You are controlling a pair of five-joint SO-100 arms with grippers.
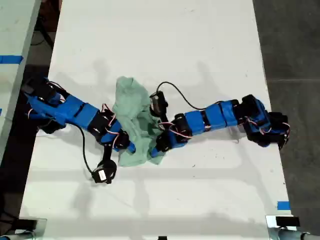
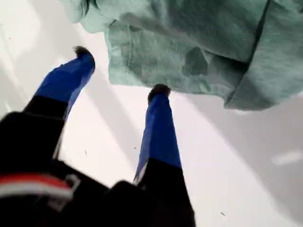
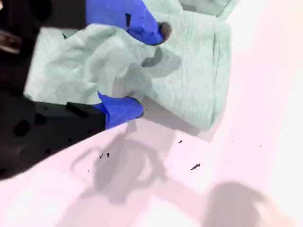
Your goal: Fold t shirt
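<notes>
1. While it lies crumpled mid-table between both arms in the exterior view, the t shirt [image 1: 131, 107] is a rumpled heap, not flat at all.
2. It's plain pale mint-green, no print, soft matte knit with stitched hems showing and a few darker spots on the cloth.
3. Folds overlap and one edge is doubled over on the smooth white table [image 1: 200, 40].
4. my first gripper [image 2: 120, 71] is spread wide, holding nothing, with its blue fingertips right at the shirt's hem.
5. my second gripper [image 3: 149, 68] has bunched fabric between its blue fingers; I can't tell whether it's actually pinching.
</notes>
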